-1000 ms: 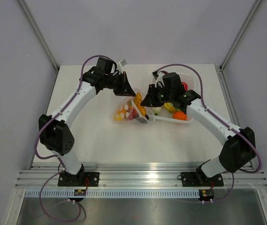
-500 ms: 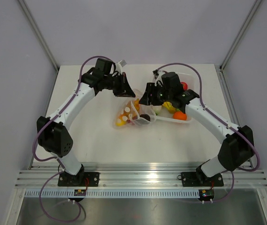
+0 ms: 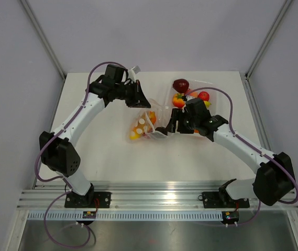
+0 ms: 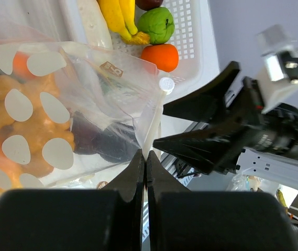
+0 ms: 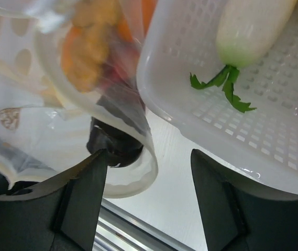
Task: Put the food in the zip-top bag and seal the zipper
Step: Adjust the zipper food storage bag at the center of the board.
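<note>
**Hold.** The left gripper (image 4: 144, 157) is clenched on a thin fold of the zip-top bag (image 4: 44, 120) at its mouth edge. The judged purpose is to lift that lip off the desk (image 3: 107, 151) and keep the mouth gaping for loading. The right gripper (image 5: 147, 157) is closing, its fingers still wide apart with the bag's lip between them. It hangs at the mouth, beside the rim of the white tray (image 5: 190, 115).

**Contents.** Orange pieces (image 4: 33, 141) and a dark purple piece (image 5: 112, 146) lie inside the bag, the purple one just within the lip. Bananas (image 4: 118, 18), a green piece (image 4: 156, 25), an orange piece (image 4: 160, 56) and a white radish (image 5: 248, 26) sit in the tray.

**Position.** The bag rests on the desk between the two grippers, touching or just beside the tray's near-left corner.

**Orientation.** The mouth faces the right gripper and the tray, and the closed end points toward the left arm's side. The long axis is judged to run roughly left to right across the desk. A pale strip along the mouth edge, apparently the zipper (image 4: 154, 123), stands unsealed.
</note>
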`<state>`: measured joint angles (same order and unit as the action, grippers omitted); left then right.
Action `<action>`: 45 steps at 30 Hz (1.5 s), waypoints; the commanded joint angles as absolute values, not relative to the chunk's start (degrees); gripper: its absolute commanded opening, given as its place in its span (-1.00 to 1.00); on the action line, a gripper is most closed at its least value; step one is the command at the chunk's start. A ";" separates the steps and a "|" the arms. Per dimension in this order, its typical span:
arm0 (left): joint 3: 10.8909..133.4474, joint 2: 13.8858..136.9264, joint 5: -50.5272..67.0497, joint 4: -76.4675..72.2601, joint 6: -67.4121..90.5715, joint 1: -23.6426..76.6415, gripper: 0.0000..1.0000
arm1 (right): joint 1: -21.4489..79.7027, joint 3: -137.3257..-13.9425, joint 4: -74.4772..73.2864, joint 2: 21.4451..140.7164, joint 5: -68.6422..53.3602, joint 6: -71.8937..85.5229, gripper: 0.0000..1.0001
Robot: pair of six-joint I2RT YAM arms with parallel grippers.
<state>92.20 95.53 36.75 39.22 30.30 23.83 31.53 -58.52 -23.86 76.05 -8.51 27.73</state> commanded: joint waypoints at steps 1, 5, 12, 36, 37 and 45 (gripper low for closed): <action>91.76 91.93 38.76 37.00 30.32 23.82 -1.00 | 31.99 -57.13 -20.92 77.25 -7.73 30.23 0.43; 91.85 91.67 38.58 37.18 30.23 23.82 -1.00 | 32.08 -57.92 -18.64 78.58 -9.40 30.50 -0.11; 91.67 91.49 36.39 39.63 27.87 23.73 -1.00 | 33.48 -63.45 -17.22 79.36 -12.12 29.97 -1.00; 98.69 88.51 18.98 53.43 19.34 22.94 -1.00 | 36.04 -80.66 -23.20 87.81 -11.51 26.28 -1.00; 100.96 87.64 19.16 53.96 19.42 22.94 -1.00 | 36.04 -81.73 -23.99 86.85 -11.86 25.50 -1.00; 96.70 87.53 18.90 50.20 20.74 22.94 -1.00 | 36.04 -77.81 -20.76 87.43 -11.78 26.27 -1.00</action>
<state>99.70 87.92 19.42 54.00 20.53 23.22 35.90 -80.23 -23.59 85.86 -12.64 26.50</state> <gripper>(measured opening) 0.007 0.012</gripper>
